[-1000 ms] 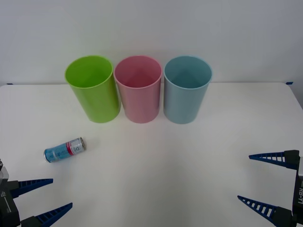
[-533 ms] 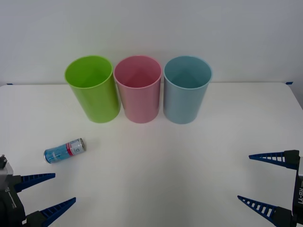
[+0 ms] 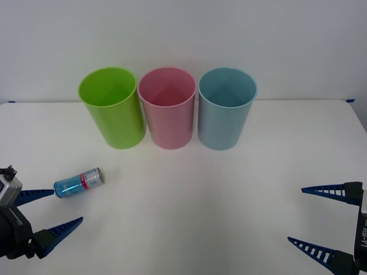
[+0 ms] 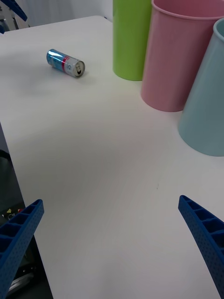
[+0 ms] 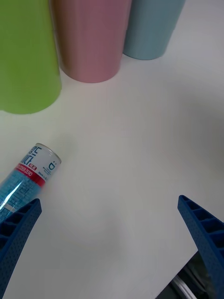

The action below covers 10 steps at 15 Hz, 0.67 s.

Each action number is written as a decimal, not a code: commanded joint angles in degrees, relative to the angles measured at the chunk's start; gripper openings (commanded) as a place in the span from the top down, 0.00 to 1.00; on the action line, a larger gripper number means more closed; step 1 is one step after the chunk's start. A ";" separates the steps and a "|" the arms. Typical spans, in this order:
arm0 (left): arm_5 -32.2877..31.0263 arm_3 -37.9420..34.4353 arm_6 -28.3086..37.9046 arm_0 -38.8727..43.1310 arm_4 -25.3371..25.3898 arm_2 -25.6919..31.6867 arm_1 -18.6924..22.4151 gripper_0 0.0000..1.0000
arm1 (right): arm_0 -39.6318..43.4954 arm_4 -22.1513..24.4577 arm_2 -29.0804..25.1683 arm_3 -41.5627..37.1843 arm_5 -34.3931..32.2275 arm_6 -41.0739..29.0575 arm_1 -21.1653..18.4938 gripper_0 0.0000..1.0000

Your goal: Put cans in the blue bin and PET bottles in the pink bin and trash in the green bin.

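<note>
Can (image 3: pixel 78 182): small slim metal cylinder lying on its side at lower left of the front view; light blue label, red-pink band, silver ends. In the left wrist view (image 5: pixel 27 180) its blue end is cut off behind a blue finger.
Green bin (image 3: pixel 113 107): tall round lime plastic, smooth, tapering to its base; upright, leftmost of the row at upper centre.
Pink bin (image 3: pixel 167 107): same shape, middle of the row, just beside the green one; whether the walls touch cannot be told.
Blue bin (image 3: pixel 226 109): same shape, light blue, rightmost, close beside the pink.
Table (image 3: pixel 195 195): plain white, matte; its back edge runs behind the bins, and broad bare surface lies between the can and the bins and across the centre.
Left gripper (image 3: pixel 54 212): lower left corner, ribbed blue tapered fingers spread wide, holding nothing; the upper fingertip lies right at the can's blue end, contact uncertain from this angle.
Right gripper (image 3: pixel 309 216): lower right corner, well apart from the can and bins, fingers wide apart and empty; its body is cut off by the frame edge.
</note>
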 commanded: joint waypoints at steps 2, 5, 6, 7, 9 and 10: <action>4.47 0.20 6.71 -0.11 -3.22 0.34 8.38 0.00 | 0.00 0.00 0.00 0.00 0.00 0.00 0.00 0.00; 7.11 0.29 8.03 -0.90 -7.26 0.25 12.07 0.00 | 0.00 0.00 0.00 0.00 0.00 0.00 0.00 0.00; 7.46 0.29 8.29 -1.42 -7.70 0.25 14.00 0.00 | 0.00 0.00 0.00 0.00 0.00 0.00 0.00 0.00; 7.55 0.29 8.29 -2.04 -8.14 0.25 15.93 0.00 | 0.00 0.00 0.00 0.00 0.00 0.00 0.00 0.00; 7.46 1.16 9.17 -2.74 -8.67 0.25 22.26 0.00 | 0.00 0.00 0.00 0.00 0.00 0.00 0.00 0.00; 7.55 1.78 9.43 -3.09 -8.67 -0.01 24.46 0.00 | 0.00 0.00 0.00 0.00 0.00 0.00 0.00 0.00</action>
